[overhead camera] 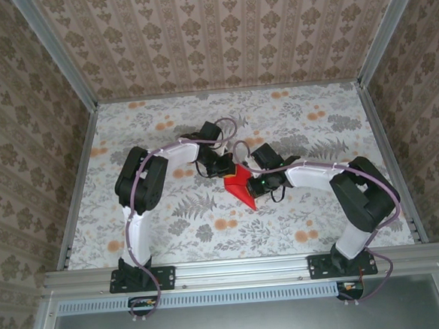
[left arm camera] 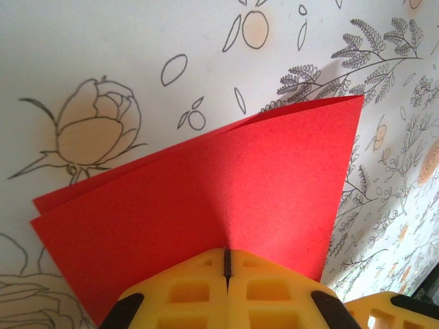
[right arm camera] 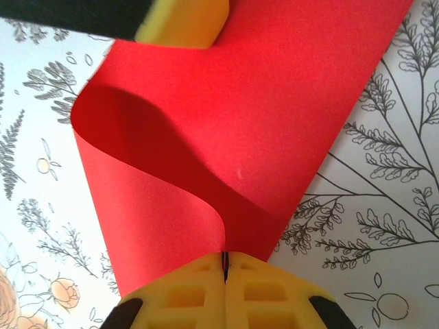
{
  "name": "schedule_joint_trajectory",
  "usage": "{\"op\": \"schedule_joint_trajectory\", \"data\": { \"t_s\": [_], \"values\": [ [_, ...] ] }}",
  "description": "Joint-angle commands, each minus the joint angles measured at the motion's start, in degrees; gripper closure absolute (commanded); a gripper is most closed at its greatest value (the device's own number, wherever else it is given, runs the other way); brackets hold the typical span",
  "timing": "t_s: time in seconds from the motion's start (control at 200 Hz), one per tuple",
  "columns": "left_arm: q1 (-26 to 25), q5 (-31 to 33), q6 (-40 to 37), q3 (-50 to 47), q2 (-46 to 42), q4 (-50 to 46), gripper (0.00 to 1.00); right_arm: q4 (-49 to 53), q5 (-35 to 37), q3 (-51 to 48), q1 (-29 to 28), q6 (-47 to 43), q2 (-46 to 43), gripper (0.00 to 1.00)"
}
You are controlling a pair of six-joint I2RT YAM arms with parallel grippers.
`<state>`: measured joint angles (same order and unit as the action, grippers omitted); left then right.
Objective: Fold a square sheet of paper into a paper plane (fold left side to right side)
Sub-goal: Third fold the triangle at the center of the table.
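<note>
The square sheet of paper (overhead camera: 241,187) is bright red and sits at the table's middle, bent over on itself between both grippers. My left gripper (overhead camera: 225,170) holds it by its left side. In the left wrist view its yellow jaws (left arm camera: 226,255) are shut on the sheet (left arm camera: 226,178), whose two layers lie nearly edge to edge. My right gripper (overhead camera: 257,184) holds the paper's right side. In the right wrist view it (right arm camera: 224,259) is shut on the sheet (right arm camera: 274,103), which curls over in a soft loop without a sharp crease. The left gripper's yellow finger (right arm camera: 182,20) shows at the top.
A floral tablecloth (overhead camera: 315,128) with small orange flower prints covers the table. Metal rails (overhead camera: 77,182) and patterned walls bound it on three sides. Both arm bases (overhead camera: 141,277) stand at the near edge, with bare cloth to the left, right and back.
</note>
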<state>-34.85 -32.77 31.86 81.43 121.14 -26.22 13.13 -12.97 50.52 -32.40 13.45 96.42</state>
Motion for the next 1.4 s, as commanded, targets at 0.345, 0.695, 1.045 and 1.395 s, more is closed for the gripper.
{"op": "schedule_joint_trajectory", "data": {
  "t_s": [0.345, 0.695, 1.045, 1.395],
  "values": [
    [-0.5, 2.2, -0.5, 0.4, 2.3, -3.0, 0.97, 1.8, 1.5, 0.4, 0.2, -0.7, 1.9, 1.00],
    [-0.6, 1.8, -0.6, 0.6, 1.6, -2.9, 0.94, 3.4, 1.4, 1.6, -0.1, -1.5, 3.5, 1.00],
    [1.7, 3.3, -4.8, 4.1, -5.2, -7.3, 0.79, 6.4, 1.5, 2.3, -0.8, -2.4, 4.6, 1.00],
    [0.3, -3.1, -1.2, -9.2, -13.9, 0.2, 0.90, 7.0, 1.5, 2.6, -1.1, -2.7, 4.9, 1.00]
  ]
}}
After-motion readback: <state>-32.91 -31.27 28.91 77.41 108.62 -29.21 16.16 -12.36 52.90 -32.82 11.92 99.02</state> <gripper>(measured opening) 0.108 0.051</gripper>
